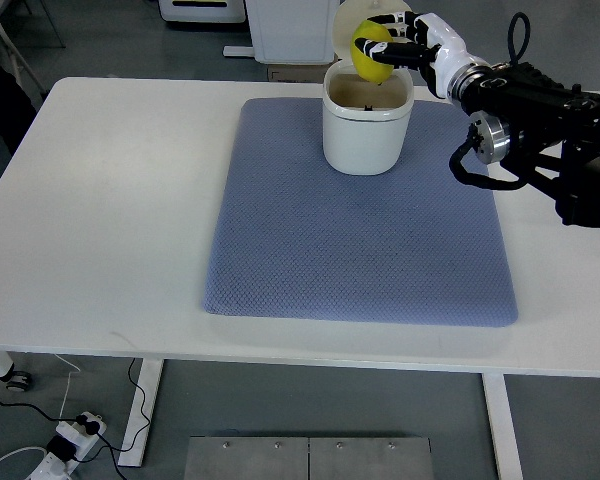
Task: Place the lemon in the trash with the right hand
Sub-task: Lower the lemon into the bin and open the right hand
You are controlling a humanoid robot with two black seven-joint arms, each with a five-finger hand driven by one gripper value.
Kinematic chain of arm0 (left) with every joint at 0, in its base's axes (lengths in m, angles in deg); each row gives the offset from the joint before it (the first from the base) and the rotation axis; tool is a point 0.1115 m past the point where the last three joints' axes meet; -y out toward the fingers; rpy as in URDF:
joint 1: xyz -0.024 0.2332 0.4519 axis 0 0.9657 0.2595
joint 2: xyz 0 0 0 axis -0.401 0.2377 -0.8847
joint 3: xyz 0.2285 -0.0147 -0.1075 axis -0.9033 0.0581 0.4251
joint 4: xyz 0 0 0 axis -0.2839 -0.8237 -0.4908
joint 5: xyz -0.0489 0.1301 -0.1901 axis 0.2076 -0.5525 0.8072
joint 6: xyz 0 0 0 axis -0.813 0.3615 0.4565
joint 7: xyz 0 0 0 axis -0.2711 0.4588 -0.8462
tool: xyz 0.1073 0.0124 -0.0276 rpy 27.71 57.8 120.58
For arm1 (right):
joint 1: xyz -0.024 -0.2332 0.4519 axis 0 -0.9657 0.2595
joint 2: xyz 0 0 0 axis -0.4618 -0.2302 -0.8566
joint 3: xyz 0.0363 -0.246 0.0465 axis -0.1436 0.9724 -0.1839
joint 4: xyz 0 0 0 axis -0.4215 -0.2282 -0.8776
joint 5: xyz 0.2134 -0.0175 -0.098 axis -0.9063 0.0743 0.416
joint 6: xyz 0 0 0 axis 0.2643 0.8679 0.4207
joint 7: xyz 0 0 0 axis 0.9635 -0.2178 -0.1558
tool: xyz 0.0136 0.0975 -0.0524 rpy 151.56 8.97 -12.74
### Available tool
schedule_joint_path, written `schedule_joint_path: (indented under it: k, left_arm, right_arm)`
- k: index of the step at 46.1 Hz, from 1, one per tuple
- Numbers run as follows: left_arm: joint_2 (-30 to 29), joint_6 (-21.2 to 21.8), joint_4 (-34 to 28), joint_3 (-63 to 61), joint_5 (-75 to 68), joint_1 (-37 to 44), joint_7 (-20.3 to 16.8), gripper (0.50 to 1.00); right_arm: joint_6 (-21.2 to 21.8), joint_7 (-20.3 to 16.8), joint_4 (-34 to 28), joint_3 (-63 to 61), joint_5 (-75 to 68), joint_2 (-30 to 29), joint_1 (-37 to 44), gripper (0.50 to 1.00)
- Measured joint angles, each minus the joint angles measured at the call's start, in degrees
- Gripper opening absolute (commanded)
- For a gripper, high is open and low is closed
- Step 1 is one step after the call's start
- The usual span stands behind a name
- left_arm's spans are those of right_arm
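Lemon sits clasped in the right hand's curled fingers, held just above the open white trash bin on the blue mat.

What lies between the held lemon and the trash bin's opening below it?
Nothing: in the top view the lemon, held by the right hand, hangs over the bin with only air between.

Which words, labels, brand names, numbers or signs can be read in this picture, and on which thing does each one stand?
None can be read. The white trash bin, the lemon held by the right robot hand, the blue mat and the white table show no print.
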Motion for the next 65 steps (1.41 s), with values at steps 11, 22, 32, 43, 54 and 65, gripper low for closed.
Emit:
schedule_joint_path:
  k: [11,22,32,43,54,65]
  left_arm:
    - [0.0,0.0,0.0,0.0,0.0,0.0,0.0,1.0]
    - [0.0,0.0,0.0,0.0,0.0,0.0,0.0,1.0]
    - [0.0,0.0,0.0,0.0,0.0,0.0,0.0,1.0]
    - [0.0,0.0,0.0,0.0,0.0,0.0,0.0,1.0]
    - [0.0,0.0,0.0,0.0,0.0,0.0,0.0,1.0]
    - [0.0,0.0,0.0,0.0,0.0,0.0,0.0,1.0]
  right_arm:
    - [-0.1,1.0,2.3,-1.5,0.1,-2.0,-2.0,0.5]
    - [-0.3,2.2,2.9,-4.2,0.1,-2.2,-3.8,0.5]
    - [-0.7,2.2,5.0,-4.6,0.1,-4.0,-4.9,0.5]
    - [-0.7,2.2,5.3,-4.6,0.3,-4.0,-5.3,0.5]
    - [-0.7,2.2,5.4,-4.5,0.3,-3.9,-5.3,0.577]
    - [-0.7,2.1,5.5,-4.5,0.4,-3.9,-5.8,0.663]
